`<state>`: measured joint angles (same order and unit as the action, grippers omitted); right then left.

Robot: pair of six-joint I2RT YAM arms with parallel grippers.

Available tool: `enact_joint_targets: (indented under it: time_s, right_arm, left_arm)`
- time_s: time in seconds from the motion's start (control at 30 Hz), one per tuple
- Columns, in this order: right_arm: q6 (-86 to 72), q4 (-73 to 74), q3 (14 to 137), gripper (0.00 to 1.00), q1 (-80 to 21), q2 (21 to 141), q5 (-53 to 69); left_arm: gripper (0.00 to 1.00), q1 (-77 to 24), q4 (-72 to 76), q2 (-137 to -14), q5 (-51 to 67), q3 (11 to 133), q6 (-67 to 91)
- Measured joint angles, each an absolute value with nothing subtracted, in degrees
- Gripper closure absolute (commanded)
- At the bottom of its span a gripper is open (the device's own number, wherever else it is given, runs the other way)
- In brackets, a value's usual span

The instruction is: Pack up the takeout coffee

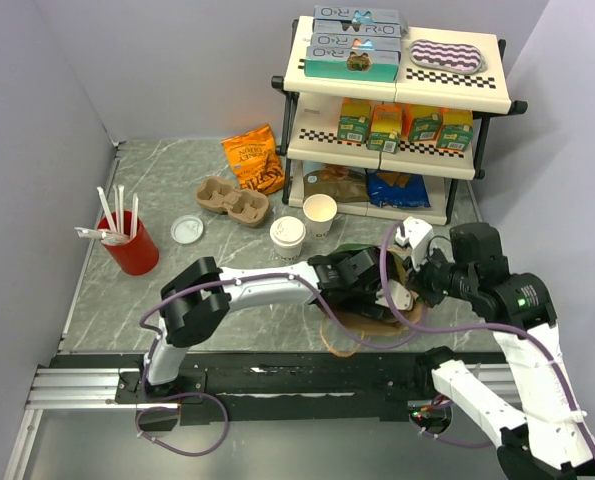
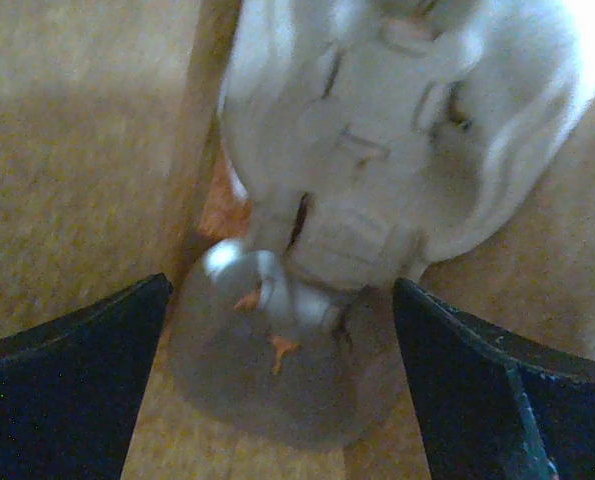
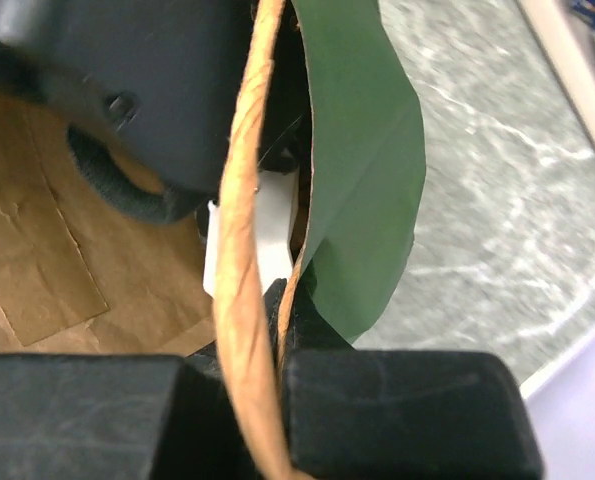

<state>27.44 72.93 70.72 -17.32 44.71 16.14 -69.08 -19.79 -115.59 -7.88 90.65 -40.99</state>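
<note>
The takeout coffee [image 1: 287, 238], a cream cup with a white lid on it, stands on the table left of a like cup without a lid [image 1: 320, 213]. A brown paper bag with a green outside [image 1: 374, 317] lies in front of them. My left gripper [image 1: 362, 283] is reached into the bag's mouth. In the left wrist view it [image 2: 280, 288] is open, with a blurred white object [image 2: 377, 150] and brown paper between its fingers. My right gripper [image 1: 405, 290] is shut on the bag's rim [image 3: 362, 170] beside the twisted paper handle [image 3: 242, 250].
A brown pulp cup carrier [image 1: 232, 200] and an orange snack bag [image 1: 254, 158] lie at the back. A loose white lid [image 1: 187, 230] and a red cup with straws [image 1: 129, 243] are on the left. A white shelf rack [image 1: 397, 100] with boxes stands at the back right.
</note>
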Motion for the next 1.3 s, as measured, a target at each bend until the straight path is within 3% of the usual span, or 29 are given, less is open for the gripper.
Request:
enact_joint_targets:
  time_s: [0.7,1.0,1.3]
  right_arm:
    - [25.45,69.45,64.16,1.0,-18.37,39.99,18.7]
    - [26.52,74.83,69.23,1.0,-17.76,42.39,2.17]
    - [28.18,75.35,72.12,1.0,-17.47,44.64,-1.1]
  left_arm:
    - [0.01,-68.49,-18.68,-114.13,0.12,85.69,-43.99]
    - [0.01,-68.84,-17.19,-110.08,2.66,86.89,-45.39]
    - [0.0,-68.9,-14.0,-108.84,5.28,87.31,-45.34]
